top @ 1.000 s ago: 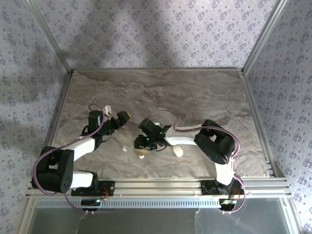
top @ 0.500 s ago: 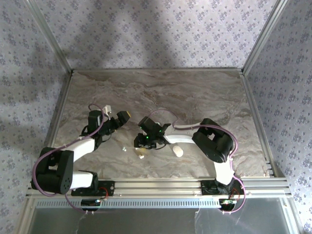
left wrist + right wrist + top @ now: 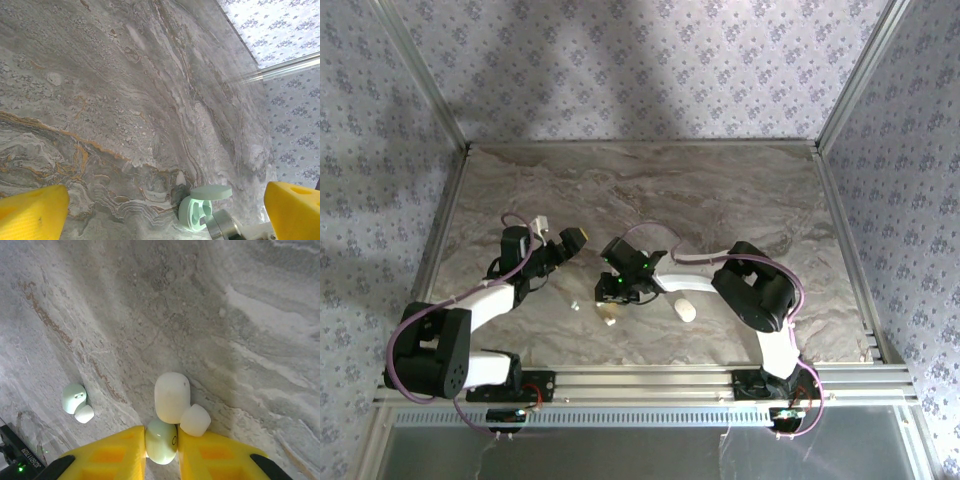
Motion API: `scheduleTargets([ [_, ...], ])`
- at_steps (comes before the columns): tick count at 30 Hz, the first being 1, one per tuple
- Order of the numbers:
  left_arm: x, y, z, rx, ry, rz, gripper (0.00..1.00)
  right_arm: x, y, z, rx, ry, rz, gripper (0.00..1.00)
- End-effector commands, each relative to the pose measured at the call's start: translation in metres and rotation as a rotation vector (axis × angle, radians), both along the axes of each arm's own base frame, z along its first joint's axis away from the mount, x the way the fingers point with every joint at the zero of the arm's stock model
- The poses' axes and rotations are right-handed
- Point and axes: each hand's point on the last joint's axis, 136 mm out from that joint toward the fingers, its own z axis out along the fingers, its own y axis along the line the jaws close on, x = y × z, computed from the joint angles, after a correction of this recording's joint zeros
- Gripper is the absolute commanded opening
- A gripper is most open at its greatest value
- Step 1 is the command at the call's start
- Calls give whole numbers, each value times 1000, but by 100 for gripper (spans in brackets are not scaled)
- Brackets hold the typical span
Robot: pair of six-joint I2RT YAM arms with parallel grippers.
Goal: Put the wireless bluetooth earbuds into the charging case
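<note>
Since the earbud (image 3: pixel 161 442) is pinched between the yellow fingers of your right end effector (image 3: pixel 161 436), close to the near edge of the worktop (image 3: pixel 740 190) and a little left of its middle, treat the lift as the delicate part. I take this pale oval piece for one of the earbuds. It touches a white oval piece (image 3: pixel 172 397), and a small white bit (image 3: pixel 195 420) lies against that piece, just beside one finger.

Rise straight up and slowly, so the neighbours are not dragged or flicked away. Check that nothing clings to the finger. The hold is at the very fingertips on a smooth, rounded shell, so it could squirt out; avoid sharp wrist turns.

Further toward the left edge lie a mint piece (image 3: pixel 74 397) and another white bit (image 3: pixel 84 413), touching each other and apart from the grip.

The white case (image 3: pixel 686 310) lies by the near edge, just right of your right end effector. From above I cannot tell whether its lid is up, so confirm that before carrying over. Your left end effector (image 3: pixel 572 240) stands wide apart and holds nothing, so it could steady the case.
</note>
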Motion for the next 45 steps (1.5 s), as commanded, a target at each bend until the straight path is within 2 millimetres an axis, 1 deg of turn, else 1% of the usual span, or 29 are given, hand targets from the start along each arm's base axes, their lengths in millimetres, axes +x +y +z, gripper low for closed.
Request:
scheduleTargets([
  [1, 0, 1, 8, -7, -33, -3, 100, 14, 2, -7, -46, -56, -7, 23],
  [6, 0, 1, 8, -7, -32, -3, 100, 12, 4, 0, -47, -71, 5, 21],
  [10, 0, 2, 8, -6, -35, -1, 100, 11, 3, 9, -49, -91, 14, 20],
  [16, -1, 3, 10, -2, -39, 3, 100, 9, -6, 27, -88, -146, 30, 20],
  [19, -1, 3, 10, 0, -43, 3, 100, 9, -18, 34, -144, -186, 37, 20],
  [23, -1, 3, 9, 2, -37, 4, 100, 12, -44, 41, -262, -247, 28, 20],
  [29, 0, 3, 7, 6, -32, 4, 100, 19, -89, 58, -485, -344, 9, 20],
  [33, 0, 4, 4, 11, -27, 7, 100, 25, -110, 69, -592, -397, 4, 20],
  [36, 0, 4, 2, 15, -23, 8, 100, 31, -122, 77, -663, -434, 4, 20],
  [39, 1, 4, 1, 16, -22, 7, 100, 39, -128, 84, -715, -464, 8, 21],
  [45, 1, 4, -1, 20, -18, 9, 100, 54, -132, 89, -797, -514, 20, 21],
])
